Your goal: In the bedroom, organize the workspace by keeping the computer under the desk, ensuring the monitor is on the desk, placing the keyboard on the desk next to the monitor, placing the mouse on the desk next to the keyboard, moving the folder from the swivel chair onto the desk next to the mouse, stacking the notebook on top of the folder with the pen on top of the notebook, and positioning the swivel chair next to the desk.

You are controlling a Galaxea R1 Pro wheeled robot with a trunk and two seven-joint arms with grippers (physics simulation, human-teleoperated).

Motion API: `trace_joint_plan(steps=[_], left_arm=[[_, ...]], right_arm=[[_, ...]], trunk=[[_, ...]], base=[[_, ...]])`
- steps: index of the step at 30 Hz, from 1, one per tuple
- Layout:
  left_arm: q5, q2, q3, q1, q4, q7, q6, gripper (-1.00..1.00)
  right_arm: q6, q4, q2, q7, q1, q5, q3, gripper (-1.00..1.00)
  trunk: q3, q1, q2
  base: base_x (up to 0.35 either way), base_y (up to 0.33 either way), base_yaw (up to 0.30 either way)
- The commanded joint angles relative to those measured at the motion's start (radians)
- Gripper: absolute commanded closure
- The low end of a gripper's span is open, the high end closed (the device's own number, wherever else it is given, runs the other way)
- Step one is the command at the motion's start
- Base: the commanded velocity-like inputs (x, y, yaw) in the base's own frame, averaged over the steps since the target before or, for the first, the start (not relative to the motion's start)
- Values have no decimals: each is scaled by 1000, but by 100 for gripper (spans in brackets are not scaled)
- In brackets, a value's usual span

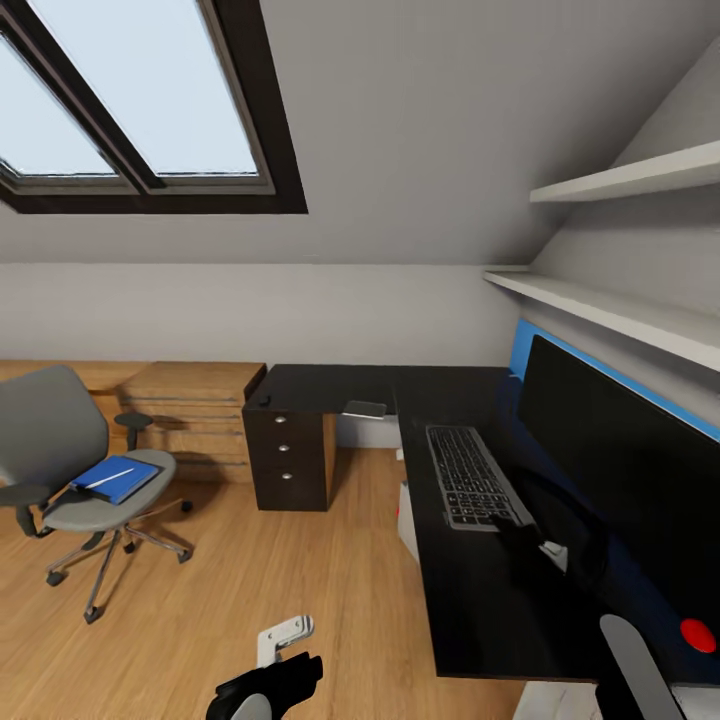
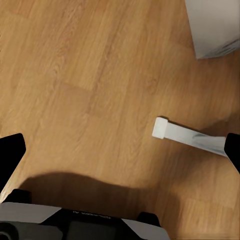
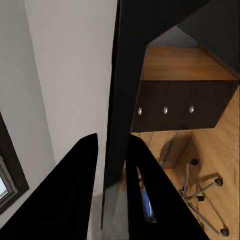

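Your right gripper [image 3: 112, 172] is at the near corner of the keyboard, which lies on the desk [image 1: 470, 590]. Your left gripper [image 2: 120, 150] hangs spread wide over the wooden floor [image 2: 75, 75]. The swivel chair [image 1: 60, 450] sits well apart, carrying a blue folder [image 1: 115, 479] with the pen [image 1: 108, 477] on top. Your right wrist view also shows the drawer knobs [image 3: 165, 110].
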Motion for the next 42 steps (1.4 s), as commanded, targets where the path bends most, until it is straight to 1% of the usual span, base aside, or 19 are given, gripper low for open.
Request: trace_joint_plan(steps=[1, 3, 5, 7, 12, 15, 17, 20, 22, 29, 42], left_arm=[[5, 1, -2, -1, -1, 7, 2, -100], [5, 1, -2, -1, -1, 7, 2, -100], [5, 1, -2, -1, -1, 7, 1, -100], [5, 1, -2, -1, -1, 7, 1, -100], [5, 1, -2, -1, -1, 7, 0, -100], [5, 1, -4, -1, -1, 7, 0, -100], [4, 1, -4, -1, -1, 7, 0, -100], [5, 1, -5, -1, -1, 7, 0, -100], [5, 1, -5, -1, -1, 7, 0, -100], [4, 1, -5, -1, -1, 7, 0, -100], [4, 1, -6, -1, -1, 10, -1, -100]], right_arm=[[-43, 6, 1, -8, -1, 5, 9, 100], [-59, 8, 1, -8, -1, 23, 19, 100], [-96, 24, 1, -12, -3, 52, 47, 100], [-127, 52, 1, -13, -5, 70, 64, 100], [-179, 115, 1, -14, -14, 118, 82, 100], [-196, 140, 1, -14, -22, 168, 87, 100], [-196, 148, 1, -14, -23, 171, 88, 100], [-196, 206, 1, -13, -52, 175, 88, 100], [-196, 225, 0, -13, -64, 177, 88, 100], [-195, 237, 1, -13, -73, 203, 89, 100], [-195, 239, 0, -14, -74, 208, 88, 100]], trunk=[[-2, 0, -2], [-2, 0, -2], [-2, 0, -2], [-2, 0, -2], [-2, 0, -2], [-2, 0, -2], [-2, 0, -2], [-2, 0, -2], [-2, 0, -2], [-2, 0, -2], [-2, 0, -2]], base=[[-16, 0, 0], [-9, 0, 0], [-3, 0, 0], [-2, 0, 0], [0, 0, 0], [0, 0, 0], [0, 0, 0], [0, 0, 0], [0, 0, 0], [0, 0, 0], [27, -29, 0]])
